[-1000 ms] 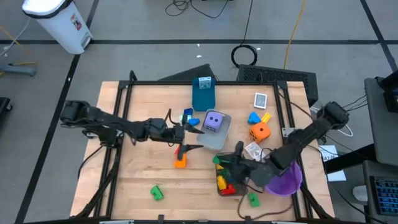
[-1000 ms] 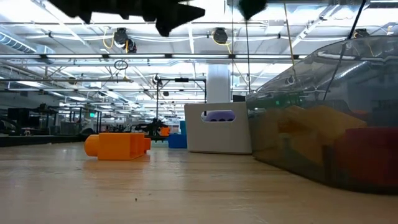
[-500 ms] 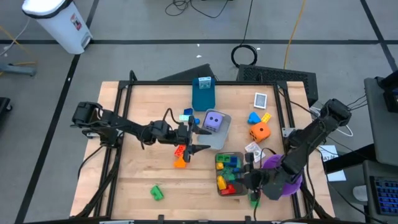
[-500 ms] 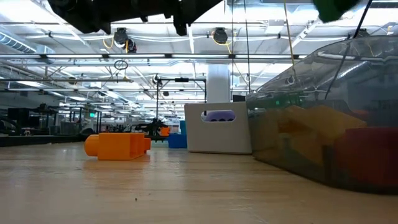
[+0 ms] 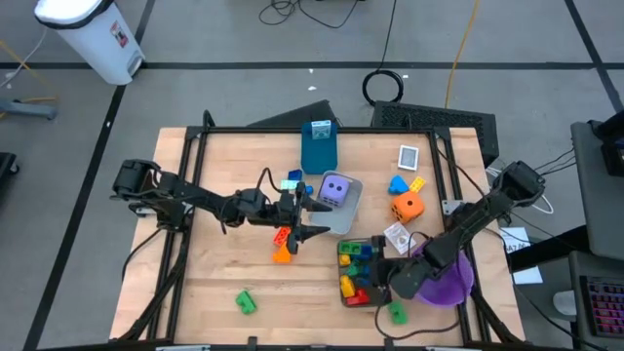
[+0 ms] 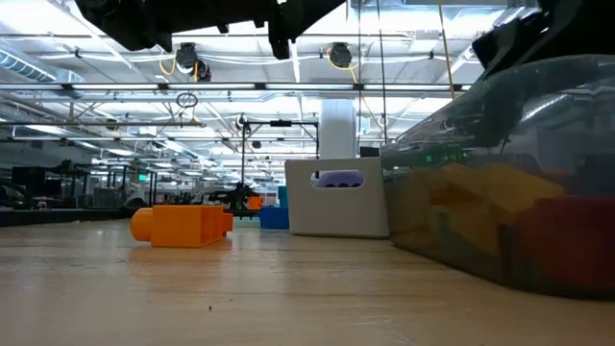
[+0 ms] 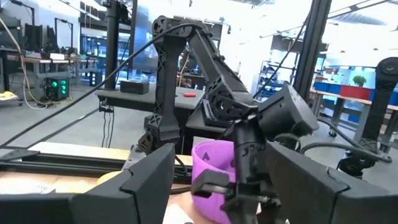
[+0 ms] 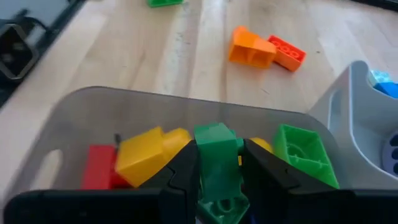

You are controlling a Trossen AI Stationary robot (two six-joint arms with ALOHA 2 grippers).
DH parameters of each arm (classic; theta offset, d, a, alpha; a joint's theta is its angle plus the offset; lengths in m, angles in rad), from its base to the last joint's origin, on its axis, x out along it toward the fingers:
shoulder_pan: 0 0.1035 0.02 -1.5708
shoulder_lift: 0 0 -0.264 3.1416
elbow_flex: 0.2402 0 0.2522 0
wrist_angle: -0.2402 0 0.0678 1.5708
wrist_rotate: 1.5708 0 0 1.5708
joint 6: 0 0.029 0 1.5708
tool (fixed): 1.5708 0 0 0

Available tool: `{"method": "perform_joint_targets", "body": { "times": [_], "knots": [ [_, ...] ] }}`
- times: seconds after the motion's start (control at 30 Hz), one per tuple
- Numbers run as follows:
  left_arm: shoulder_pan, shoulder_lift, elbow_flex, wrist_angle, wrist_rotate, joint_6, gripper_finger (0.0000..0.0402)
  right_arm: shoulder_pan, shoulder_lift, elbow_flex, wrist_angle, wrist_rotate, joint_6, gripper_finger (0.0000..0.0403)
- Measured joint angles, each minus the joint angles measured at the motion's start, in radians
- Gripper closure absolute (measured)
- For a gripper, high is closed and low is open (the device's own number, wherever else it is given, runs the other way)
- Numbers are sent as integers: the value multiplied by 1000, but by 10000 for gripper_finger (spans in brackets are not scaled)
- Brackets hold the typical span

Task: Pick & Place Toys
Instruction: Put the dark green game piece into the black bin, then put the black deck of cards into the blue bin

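My right claw (image 8: 217,180) pinches a green brick (image 8: 217,163) above the grey tray (image 8: 81,118) of bricks near the desk's front edge, while my left claw (image 5: 304,216) hovers parted and empty mid-desk by the tray with the purple die.

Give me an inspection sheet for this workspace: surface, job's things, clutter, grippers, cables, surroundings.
Surface: wooden table, framed by dark rails.
Job's things: bricks in grey tray; purple die in second tray; orange die, orange brick, green brick loose.
Clutter: purple bowl, blue box, small cards.
Grippers: right gripper shut on green brick over the grey tray; left gripper open, by the purple die's tray.
Cables: coil on floor.
Surroundings: white bin.
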Motion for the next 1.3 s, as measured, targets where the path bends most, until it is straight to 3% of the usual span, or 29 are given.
{"method": "perform_joint_targets", "body": {
  "times": [0.53, 0.77, 0.97, 1.3],
  "knots": [
    [0, 0, 0, -1, 0, -23, 144, -66, 101, -4, 93, -6, 17, 308],
    [-2, 0, 0, -2, 0, -31, 144, -71, 101, -4, 93, -13, -18, 249],
    [-2, 0, 0, -2, 0, -28, 144, -97, 72, -4, 102, -88, -53, 197],
    [-1, 0, 0, -3, 0, -26, 144, -105, -79, -4, 122, -252, -163, 170]
  ]
}}
